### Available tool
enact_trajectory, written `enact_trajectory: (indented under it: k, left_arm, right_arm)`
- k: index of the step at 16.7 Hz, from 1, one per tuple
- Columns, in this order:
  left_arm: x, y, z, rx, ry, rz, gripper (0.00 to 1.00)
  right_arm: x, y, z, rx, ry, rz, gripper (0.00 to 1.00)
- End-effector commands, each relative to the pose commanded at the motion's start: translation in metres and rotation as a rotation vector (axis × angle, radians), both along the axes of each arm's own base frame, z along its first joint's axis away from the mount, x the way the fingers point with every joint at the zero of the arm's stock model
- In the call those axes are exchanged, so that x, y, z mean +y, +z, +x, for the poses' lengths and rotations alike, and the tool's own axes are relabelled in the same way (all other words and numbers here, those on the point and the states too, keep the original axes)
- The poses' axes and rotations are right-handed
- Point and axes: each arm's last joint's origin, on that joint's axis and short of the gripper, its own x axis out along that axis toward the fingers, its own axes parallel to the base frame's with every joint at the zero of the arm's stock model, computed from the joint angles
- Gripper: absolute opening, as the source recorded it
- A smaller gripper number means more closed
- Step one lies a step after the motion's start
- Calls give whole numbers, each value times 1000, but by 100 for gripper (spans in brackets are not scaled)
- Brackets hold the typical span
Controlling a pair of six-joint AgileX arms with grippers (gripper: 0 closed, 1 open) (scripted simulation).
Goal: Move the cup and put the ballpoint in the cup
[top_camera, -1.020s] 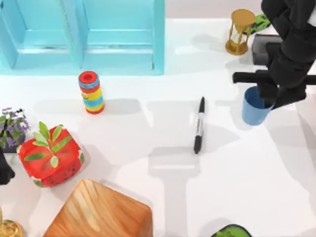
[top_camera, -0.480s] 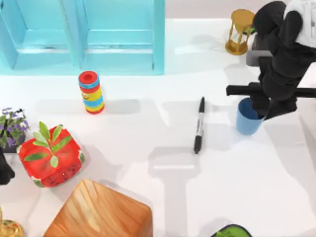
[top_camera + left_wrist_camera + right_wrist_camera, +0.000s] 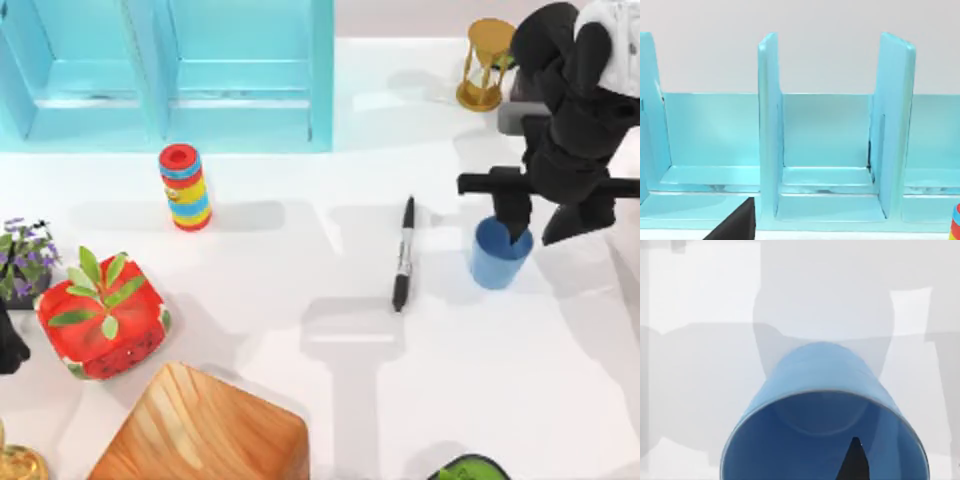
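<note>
At the near edge of the white tabletop (image 3: pixel 330 400) a rounded wooden block (image 3: pixel 200 430) sits toward the left, with a red pot holding a green leafy plant (image 3: pixel 100 315) just behind it and a small pot of purple flowers (image 3: pixel 22 258) at the left border. The left arm (image 3: pixel 10 345) is parked there at the left edge, by the red pot.

Farther in, the ballpoint (image 3: pixel 403 254) lies flat near the middle, its length running roughly front to back, nothing touching it. Just beside it on the right the cup (image 3: pixel 497 254) stands upright on the tabletop, mouth up. The right pincer (image 3: pixel 545 215) hangs directly over the cup's far rim with its fingers spread apart and nothing held; one finger (image 3: pixel 517 212) reaches down at the cup's rim, the other stands clear on the right. In the right wrist view the cup (image 3: pixel 827 430) shows its hollow blue inside, with a dark fingertip (image 3: pixel 855 460) inside the rim.

Beyond the ballpoint, to the left, a red, blue and yellow striped cylinder (image 3: pixel 184 187) stands upright. At the far side are a light-blue partitioned rack (image 3: pixel 170 75) and, on the right, a golden hourglass (image 3: pixel 485 63).
</note>
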Motion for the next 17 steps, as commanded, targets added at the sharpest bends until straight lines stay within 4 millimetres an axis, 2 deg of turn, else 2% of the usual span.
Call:
enact_trajectory:
  k: [4,5,14,17]
  left_arm:
    - [0,0,0,0,0,0,100]
    - [0,0,0,0,0,0,100]
    - [0,0,0,0,0,0,100]
    - [0,0,0,0,0,0,100]
  right_arm:
    - [0,0,0,0,0,0,98]
    - [0,0,0,0,0,0,100]
    - [-1,1,1,0,-3,0,100]
    - [-1,15,6,7,-11,-3,100]
